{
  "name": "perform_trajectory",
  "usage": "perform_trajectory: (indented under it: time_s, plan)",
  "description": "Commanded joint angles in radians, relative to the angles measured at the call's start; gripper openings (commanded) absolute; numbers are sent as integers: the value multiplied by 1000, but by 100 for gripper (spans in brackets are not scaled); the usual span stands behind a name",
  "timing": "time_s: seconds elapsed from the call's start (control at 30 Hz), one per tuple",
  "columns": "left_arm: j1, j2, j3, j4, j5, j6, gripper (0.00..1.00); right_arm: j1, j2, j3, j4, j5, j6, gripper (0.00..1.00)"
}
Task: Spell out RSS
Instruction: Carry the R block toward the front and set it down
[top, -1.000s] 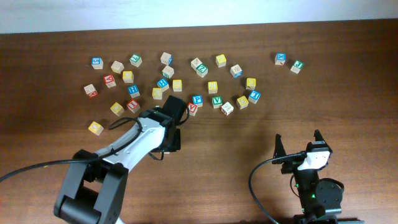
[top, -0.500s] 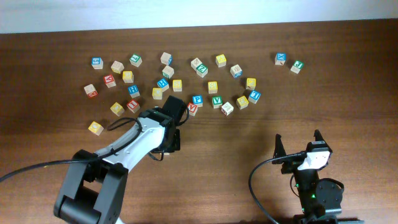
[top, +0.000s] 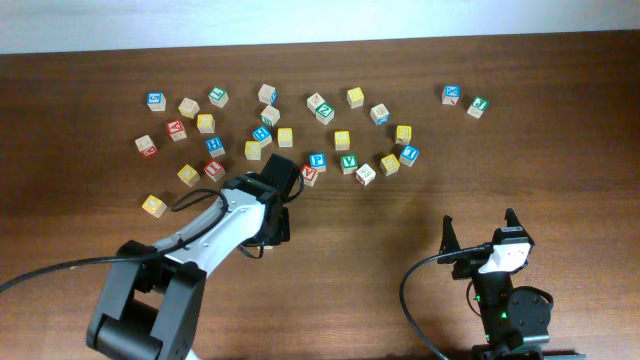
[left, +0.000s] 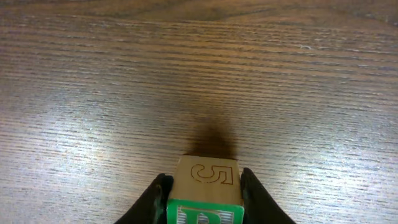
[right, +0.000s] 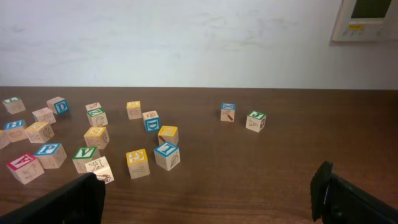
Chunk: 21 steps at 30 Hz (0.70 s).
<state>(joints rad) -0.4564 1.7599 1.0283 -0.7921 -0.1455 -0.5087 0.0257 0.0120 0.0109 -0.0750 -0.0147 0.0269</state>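
My left gripper (left: 204, 190) is shut on the R cube (left: 206, 176). Its green face with a white R points toward the camera, and a wooden face marked 5 points sideways. It sits at or just above the bare wood. In the overhead view the left gripper (top: 277, 224) hides the cube, in front of the scattered cubes. Several yellow cubes lie in that scatter, such as one (top: 342, 139) in the middle and one (top: 285, 137) left of it. I cannot read which are marked S. My right gripper (top: 480, 236) is open and empty at the front right.
The loose letter cubes spread across the back of the table, from a blue one (top: 155, 100) at the left to a green one (top: 478, 106) at the right. A green V cube (top: 348, 161) lies among them. A yellow cube (top: 153, 205) lies apart at the front left.
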Motion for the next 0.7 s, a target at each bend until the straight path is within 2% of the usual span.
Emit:
perform_trajectory:
  time_s: [0.0, 0.1, 0.13, 0.17, 0.2, 0.23, 0.27, 0.37, 0.5, 0.57, 0.67]
  plan:
    - [8, -1, -10, -1, -6, -13, 36, -6, -6, -5, -6, 12, 5, 98]
    - [8, -1, -10, -1, -8, -13, 43, -6, -6, -5, -6, 12, 5, 98]
    - [8, -1, -10, -1, -10, -13, 51, -6, -6, -5, -6, 12, 4, 98]
    - [8, -1, -9, -1, -12, -13, 68, -6, -6, -5, -6, 12, 5, 98]
    - [8, -3, 0, -3, -11, -13, 75, -6, -6, -5, -6, 12, 5, 98]
    - [8, -5, 10, -5, -11, -13, 91, -6, -6, -5, -6, 12, 5, 98]
    - [8, -6, 22, -9, -11, -13, 95, -6, -6, -5, -6, 12, 4, 98]
    - [8, -6, 126, -64, -8, -13, 99, -6, -6, -5, -6, 12, 5, 98]
    - [37, -6, 348, -189, -8, -13, 99, -6, -6, -5, -6, 12, 5, 98]
    - [107, -6, 459, -216, -8, -14, 99, -6, -6, -5, -6, 11, 5, 98]
    - [201, -6, 481, -216, -5, -14, 99, -6, -6, -5, -6, 12, 5, 98]
